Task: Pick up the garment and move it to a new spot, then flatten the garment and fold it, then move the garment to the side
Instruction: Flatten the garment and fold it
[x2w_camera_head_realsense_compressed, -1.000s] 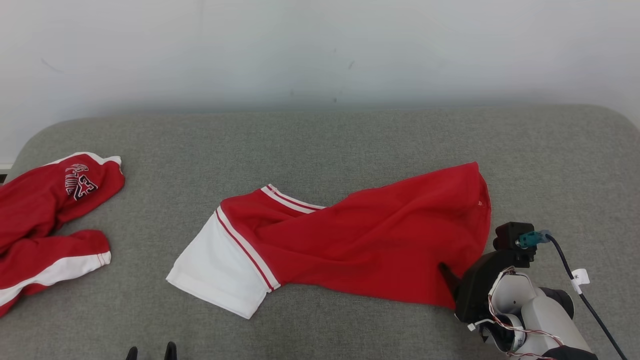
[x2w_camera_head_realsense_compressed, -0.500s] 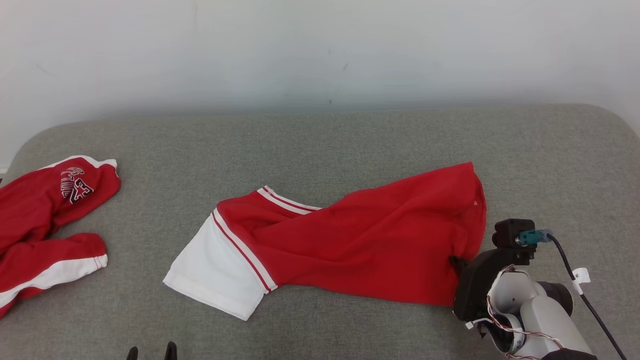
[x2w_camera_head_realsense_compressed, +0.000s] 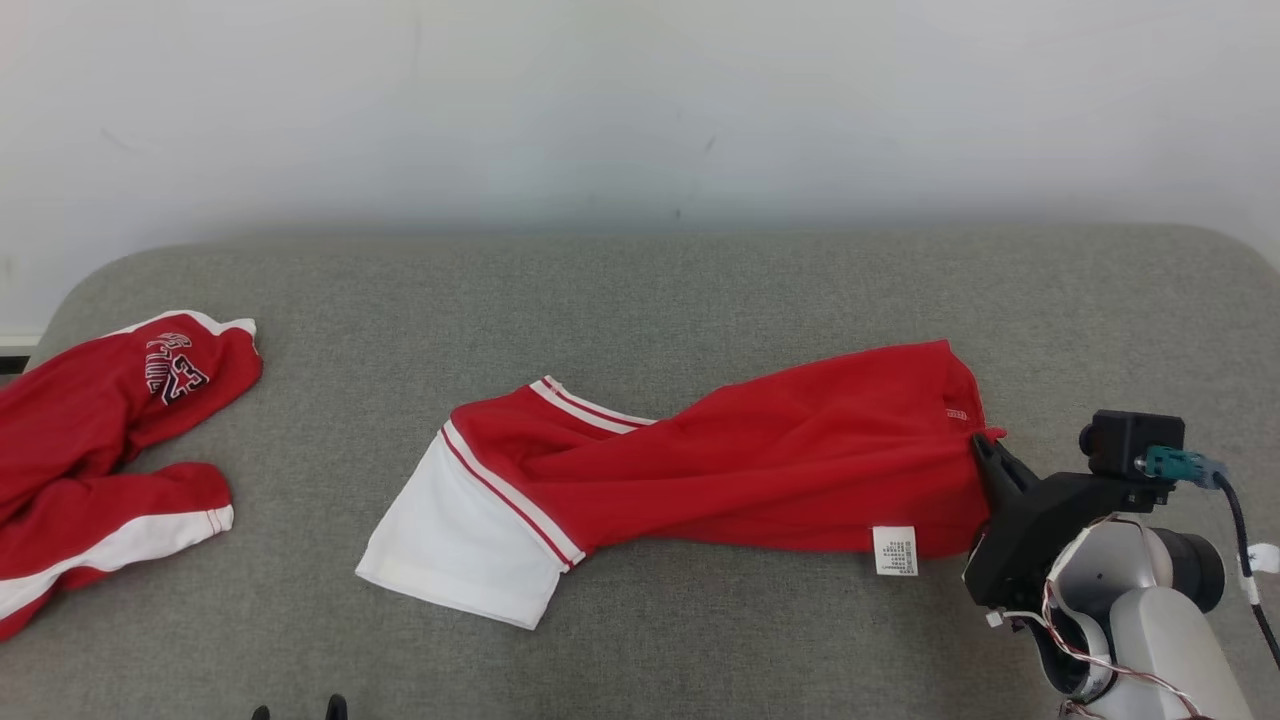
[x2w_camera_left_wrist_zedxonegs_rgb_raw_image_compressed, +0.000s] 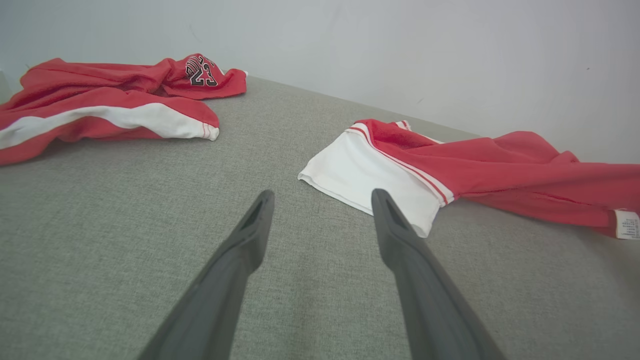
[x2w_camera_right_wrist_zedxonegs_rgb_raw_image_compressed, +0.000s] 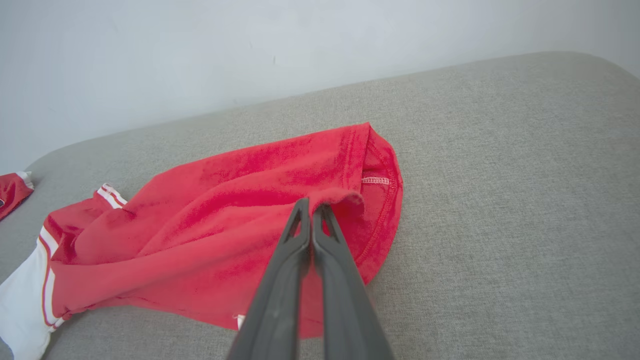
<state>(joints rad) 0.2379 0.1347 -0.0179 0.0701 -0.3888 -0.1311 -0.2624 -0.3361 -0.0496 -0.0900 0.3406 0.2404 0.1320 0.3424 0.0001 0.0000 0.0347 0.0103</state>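
Right claw (x2w_camera_right_wrist_zedxonegs_rgb_raw_image_compressed: 312, 206) is pinched tight on the red garment (x2w_camera_head_realsense_compressed: 740, 470) at its 3 o'clock end; it lies across the middle of the cushion (x2w_camera_head_realsense_compressed: 700, 290), stretching toward 8 o'clock. Left claw (x2w_camera_left_wrist_zedxonegs_rgb_raw_image_compressed: 322, 196) hangs spread wide, holding nothing, near 7 o'clock. More red clothing (x2w_camera_head_realsense_compressed: 90, 430) sits at 9 o'clock.

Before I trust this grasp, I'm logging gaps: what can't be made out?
Label print: too small, head view.
Second garment: cut by head view's left edge.
Left gripper: cut by head view's bottom edge.
Garment fold inside right gripper: hidden by its fingers, right wrist view.
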